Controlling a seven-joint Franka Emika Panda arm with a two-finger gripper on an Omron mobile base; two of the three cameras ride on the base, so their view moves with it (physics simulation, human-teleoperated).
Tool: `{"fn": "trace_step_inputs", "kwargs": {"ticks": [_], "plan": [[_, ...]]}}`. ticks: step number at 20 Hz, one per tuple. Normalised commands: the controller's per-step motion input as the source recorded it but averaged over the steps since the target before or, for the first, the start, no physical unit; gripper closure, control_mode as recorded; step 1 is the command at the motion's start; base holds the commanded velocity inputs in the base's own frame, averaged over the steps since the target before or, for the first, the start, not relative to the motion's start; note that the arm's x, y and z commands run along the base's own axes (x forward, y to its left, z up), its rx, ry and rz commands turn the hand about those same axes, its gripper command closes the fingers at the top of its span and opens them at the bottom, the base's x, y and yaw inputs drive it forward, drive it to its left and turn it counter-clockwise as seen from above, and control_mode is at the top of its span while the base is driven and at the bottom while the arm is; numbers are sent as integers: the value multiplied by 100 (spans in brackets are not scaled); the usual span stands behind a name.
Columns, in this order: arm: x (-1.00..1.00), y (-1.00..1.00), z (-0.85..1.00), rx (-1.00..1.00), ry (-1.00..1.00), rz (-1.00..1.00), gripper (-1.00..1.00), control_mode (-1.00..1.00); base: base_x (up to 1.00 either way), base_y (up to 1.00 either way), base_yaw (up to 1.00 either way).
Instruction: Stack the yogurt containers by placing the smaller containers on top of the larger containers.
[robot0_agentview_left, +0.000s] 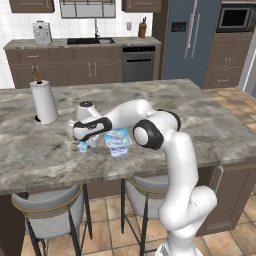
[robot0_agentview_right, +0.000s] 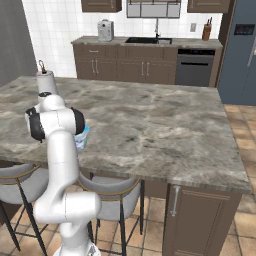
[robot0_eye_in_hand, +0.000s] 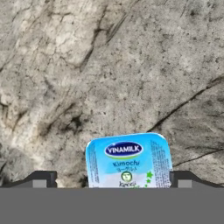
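One smaller container (robot0_eye_in_hand: 128, 159), a tiny white cup with a light-blue lid, stands on the marble island counter (robot0_agentview_left: 200, 115). My gripper (robot0_eye_in_hand: 113, 180) hangs straight above it, open, one fingertip on each side of the lid and apart from it. From the left base view the gripper (robot0_agentview_left: 84, 142) points down at this cup (robot0_agentview_left: 82, 148) near the counter's front edge. The larger container (robot0_agentview_left: 118, 142), a wider white tub with blue print, stands just to the right of the hand. In the right base view my arm hides most of the tub (robot0_agentview_right: 83, 136).
A paper towel roll on its holder (robot0_agentview_left: 44, 102) stands at the counter's left, behind the hand. Two grey stools (robot0_agentview_left: 50, 212) sit under the front edge. The back wall holds a sink, a dishwasher (robot0_agentview_left: 138, 63) and a fridge.
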Motion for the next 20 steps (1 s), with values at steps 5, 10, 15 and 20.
{"fn": "trace_step_inputs", "kwargs": {"ticks": [5,10,15,20], "plan": [[0,0,-13,0,0,0,-100,-100,0,0,0],[0,-1,-15,0,0,0,-100,-100,0,0,0],[0,-9,-17,0,0,0,-100,-100,0,0,0],[0,-13,-18,0,0,0,-100,-100,0,0,0]]}}
